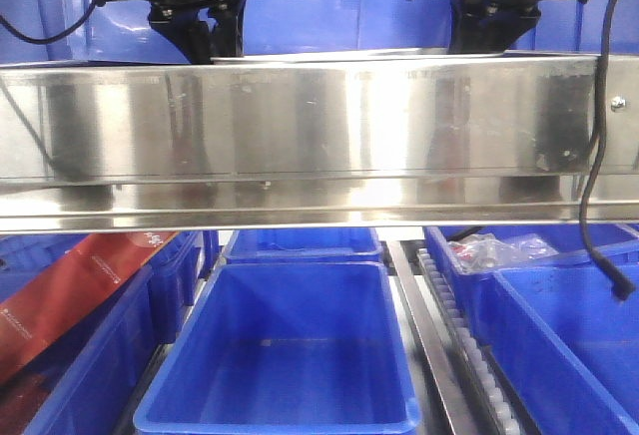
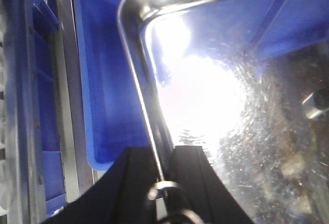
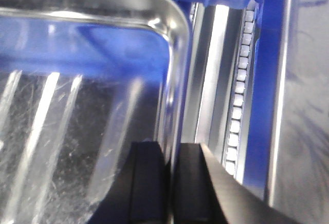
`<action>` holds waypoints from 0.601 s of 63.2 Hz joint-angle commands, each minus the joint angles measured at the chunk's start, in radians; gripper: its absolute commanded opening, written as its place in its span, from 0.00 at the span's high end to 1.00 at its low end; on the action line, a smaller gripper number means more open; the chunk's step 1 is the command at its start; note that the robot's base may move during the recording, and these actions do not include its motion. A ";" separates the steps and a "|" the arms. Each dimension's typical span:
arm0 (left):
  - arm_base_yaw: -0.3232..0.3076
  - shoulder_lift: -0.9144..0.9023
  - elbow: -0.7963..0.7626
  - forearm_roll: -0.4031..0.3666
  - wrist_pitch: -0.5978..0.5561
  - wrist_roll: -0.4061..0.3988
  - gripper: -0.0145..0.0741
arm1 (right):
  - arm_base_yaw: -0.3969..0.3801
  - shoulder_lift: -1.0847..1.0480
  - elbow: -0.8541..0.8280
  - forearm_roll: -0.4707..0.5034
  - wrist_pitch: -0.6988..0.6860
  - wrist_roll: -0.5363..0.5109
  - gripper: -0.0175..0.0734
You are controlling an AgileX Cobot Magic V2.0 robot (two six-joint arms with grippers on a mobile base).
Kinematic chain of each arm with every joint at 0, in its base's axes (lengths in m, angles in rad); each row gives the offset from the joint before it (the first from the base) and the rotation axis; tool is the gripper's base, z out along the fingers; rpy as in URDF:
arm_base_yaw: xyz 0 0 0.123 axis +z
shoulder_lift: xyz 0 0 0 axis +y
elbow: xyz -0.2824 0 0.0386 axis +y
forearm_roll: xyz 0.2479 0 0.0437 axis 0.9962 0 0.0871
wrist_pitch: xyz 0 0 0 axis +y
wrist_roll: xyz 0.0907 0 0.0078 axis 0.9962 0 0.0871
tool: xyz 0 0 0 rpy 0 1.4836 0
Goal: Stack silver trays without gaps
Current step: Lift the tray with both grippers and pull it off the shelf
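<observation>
Above the deep blue plastic bin (image 2: 108,90), your shiny shallow steel tray (image 2: 231,106) hangs level. The left gripper (image 2: 162,157) and right gripper (image 3: 172,154) are clamped on opposite rims, ready for square nesting.

Left jaws clamped; right jaws clamped

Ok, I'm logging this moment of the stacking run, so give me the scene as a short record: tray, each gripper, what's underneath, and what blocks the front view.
tray: one silver tray in view, empty, held by both side rims
left: left gripper shut on the tray's rim, one finger on each side
right: right gripper shut on the rim near a rounded corner
underneath: blue bin below the tray
second tray: none visible
front view: steel beam hides nearly all of the tray
beside: roller track to the tray's right
</observation>
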 commanded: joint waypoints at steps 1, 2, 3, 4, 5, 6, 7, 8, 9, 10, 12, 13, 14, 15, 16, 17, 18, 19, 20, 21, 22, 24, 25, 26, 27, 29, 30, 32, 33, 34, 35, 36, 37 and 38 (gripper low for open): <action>-0.006 -0.019 -0.005 -0.015 -0.014 0.010 0.82 | 0.005 -0.039 0.000 -0.004 0.010 -0.023 0.90; -0.006 -0.019 -0.005 -0.015 -0.014 0.010 0.82 | 0.005 -0.046 0.000 -0.006 0.012 -0.023 0.90; -0.006 -0.024 -0.005 -0.015 -0.012 0.010 0.82 | 0.005 -0.051 0.000 -0.007 0.014 -0.023 0.90; -0.006 -0.026 -0.005 -0.015 -0.008 0.010 0.82 | 0.005 -0.059 0.000 -0.007 0.014 -0.023 0.90; -0.006 -0.029 -0.005 -0.015 -0.005 0.010 0.82 | 0.005 -0.064 0.000 -0.007 0.020 -0.023 0.90; -0.006 -0.031 -0.005 -0.015 -0.003 0.010 0.82 | 0.005 -0.073 0.000 -0.007 0.022 -0.023 0.90; -0.006 -0.034 -0.005 -0.015 0.001 0.010 0.82 | 0.005 -0.075 0.000 -0.007 0.023 -0.023 0.90; -0.006 -0.034 -0.005 -0.015 0.001 0.010 0.82 | 0.005 -0.080 0.000 -0.007 0.025 -0.023 0.90; -0.006 -0.040 -0.005 -0.015 0.004 0.010 0.82 | 0.005 -0.085 0.000 -0.007 0.028 -0.023 0.90; -0.006 -0.043 -0.005 -0.015 0.007 0.010 0.82 | 0.005 -0.092 0.000 -0.007 0.034 -0.023 0.90; -0.006 -0.052 -0.005 -0.015 0.018 0.010 0.82 | 0.005 -0.104 0.000 -0.007 0.042 -0.023 0.90; -0.006 -0.056 -0.005 -0.015 0.023 0.010 0.82 | 0.005 -0.107 0.000 -0.007 0.044 -0.023 0.90; -0.006 -0.059 -0.005 -0.015 0.026 0.010 0.82 | 0.005 -0.114 0.000 -0.007 0.047 -0.023 0.90; -0.006 -0.064 -0.005 -0.015 0.030 0.010 0.82 | 0.005 -0.118 0.000 -0.007 0.054 -0.023 0.90; -0.006 -0.068 -0.005 -0.015 0.035 0.010 0.82 | 0.005 -0.126 0.000 -0.007 0.057 -0.023 0.90; -0.006 -0.074 -0.005 -0.015 0.040 0.010 0.82 | 0.005 -0.132 0.000 -0.007 0.061 -0.023 0.90; -0.006 -0.080 -0.005 -0.015 0.045 0.010 0.82 | 0.005 -0.137 0.000 -0.007 0.064 -0.023 0.90; -0.006 -0.086 -0.005 -0.015 0.048 0.010 0.82 | 0.005 -0.142 0.000 -0.007 0.069 -0.023 0.90; -0.006 -0.091 -0.005 -0.015 0.050 0.010 0.82 | 0.005 -0.148 0.000 -0.007 0.073 -0.023 0.90; -0.006 -0.097 -0.005 -0.015 0.050 0.010 0.82 | 0.005 -0.151 0.000 -0.007 0.076 -0.023 0.90; -0.006 -0.103 -0.005 -0.015 0.053 0.010 0.82 | 0.005 -0.158 0.000 -0.007 0.080 -0.023 0.90; -0.006 -0.115 -0.005 -0.015 0.052 0.010 0.82 | 0.005 -0.168 0.000 -0.007 0.084 -0.023 0.90; -0.006 -0.121 -0.005 -0.015 0.052 0.010 0.82 | 0.005 -0.173 0.000 -0.007 0.086 -0.023 0.90; -0.006 -0.128 -0.005 -0.015 0.052 0.010 0.82 | 0.005 -0.178 0.000 -0.007 0.087 -0.023 0.90; -0.006 -0.135 -0.005 -0.015 0.052 0.010 0.82 | 0.005 -0.183 0.000 -0.007 0.089 -0.023 0.90; -0.006 -0.149 -0.005 -0.015 0.052 0.010 0.82 | 0.005 -0.192 0.000 -0.007 0.089 -0.023 0.90; -0.006 -0.156 -0.005 -0.015 0.052 0.010 0.82 | 0.005 -0.197 0.000 -0.007 0.089 -0.023 0.90; -0.006 -0.170 -0.005 -0.015 0.052 0.010 0.82 | 0.005 -0.205 0.000 -0.007 0.091 -0.023 0.90; -0.006 -0.177 -0.005 -0.015 0.052 0.010 0.82 | 0.005 -0.210 0.000 -0.007 0.091 -0.023 0.90; -0.006 -0.188 -0.005 -0.015 0.052 0.010 0.82 | 0.005 -0.217 0.000 -0.007 0.091 -0.023 0.90; -0.006 -0.194 -0.005 -0.015 0.052 0.010 0.82 | 0.005 -0.220 0.000 -0.007 0.091 -0.023 0.90; -0.006 -0.200 -0.005 -0.015 0.052 0.010 0.82 | 0.005 -0.224 0.000 -0.007 0.091 -0.023 0.90; -0.006 -0.207 -0.005 -0.015 0.049 0.010 0.82 | 0.005 -0.230 0.000 -0.007 0.091 -0.023 0.90; -0.006 -0.212 -0.005 -0.015 0.049 0.010 0.82 | 0.005 -0.232 0.000 -0.007 0.091 -0.023 0.90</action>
